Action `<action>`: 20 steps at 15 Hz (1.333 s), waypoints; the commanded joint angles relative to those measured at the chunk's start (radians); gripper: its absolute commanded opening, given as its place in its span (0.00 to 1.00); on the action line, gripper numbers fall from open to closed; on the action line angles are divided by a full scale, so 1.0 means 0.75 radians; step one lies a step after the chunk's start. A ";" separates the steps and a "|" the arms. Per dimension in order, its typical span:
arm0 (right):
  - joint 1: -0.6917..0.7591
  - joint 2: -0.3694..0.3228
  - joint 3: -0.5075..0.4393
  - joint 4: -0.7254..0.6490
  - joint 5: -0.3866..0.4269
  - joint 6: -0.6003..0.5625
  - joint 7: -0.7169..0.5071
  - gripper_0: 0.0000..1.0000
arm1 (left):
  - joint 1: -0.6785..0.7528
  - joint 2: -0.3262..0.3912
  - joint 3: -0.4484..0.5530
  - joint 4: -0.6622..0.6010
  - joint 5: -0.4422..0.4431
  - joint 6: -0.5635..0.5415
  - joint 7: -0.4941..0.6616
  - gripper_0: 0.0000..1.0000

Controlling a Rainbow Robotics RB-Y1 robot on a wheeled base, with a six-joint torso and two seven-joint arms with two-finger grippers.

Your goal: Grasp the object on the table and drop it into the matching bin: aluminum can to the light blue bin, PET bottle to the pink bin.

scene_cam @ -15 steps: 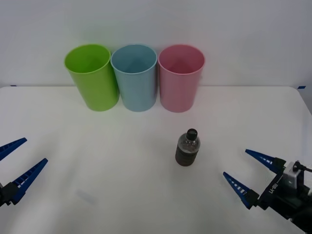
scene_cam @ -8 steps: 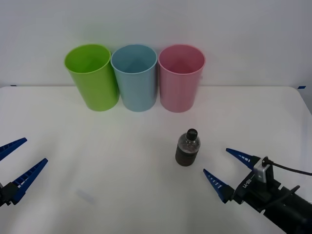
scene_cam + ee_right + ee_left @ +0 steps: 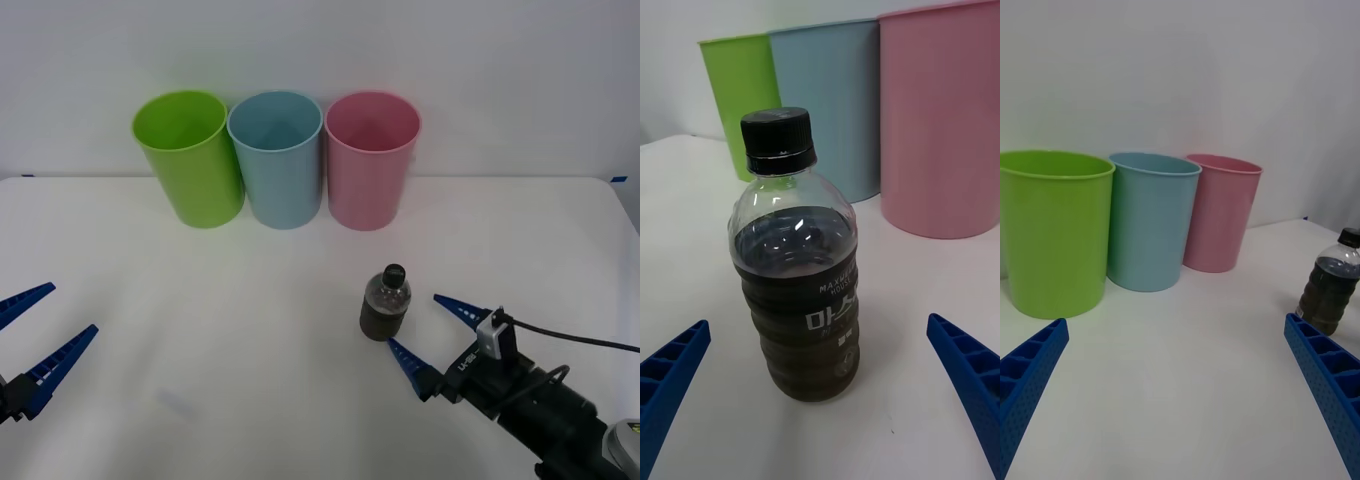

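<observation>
Reach step: right gripper (image 3: 434, 329), fingers spread, sits at the bottle's (image 3: 384, 304) 4 o'clock; next, straddle it and clamp for the pink bin (image 3: 371, 160).

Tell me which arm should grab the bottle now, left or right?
Right. The right gripper is open right beside the PET bottle, which stands upright between its fingers in the wrist view. The left gripper sits open far across the table.
</observation>
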 commanded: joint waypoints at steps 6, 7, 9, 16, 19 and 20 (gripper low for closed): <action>-0.071 0.000 0.144 -0.001 0.003 0.225 0.000 1.00 | 0.000 0.000 0.000 0.000 0.000 0.000 0.000 1.00; -0.077 0.000 0.153 0.001 0.003 0.237 0.000 1.00 | 0.000 0.000 0.000 0.000 0.000 0.000 0.000 1.00; -0.092 0.002 0.183 0.001 0.005 0.280 0.000 1.00 | 0.000 0.000 0.000 0.000 0.000 0.000 0.000 1.00; -0.145 0.002 0.292 0.001 0.019 0.440 0.002 1.00 | 0.000 0.000 0.000 0.000 0.000 0.000 0.000 1.00; -0.190 0.025 0.306 0.065 0.029 0.452 0.000 1.00 | 0.000 0.000 0.000 0.000 0.000 0.000 0.000 1.00; -0.219 0.043 0.306 0.108 0.037 0.444 0.002 1.00 | 0.000 0.000 0.000 0.000 0.000 0.000 0.000 1.00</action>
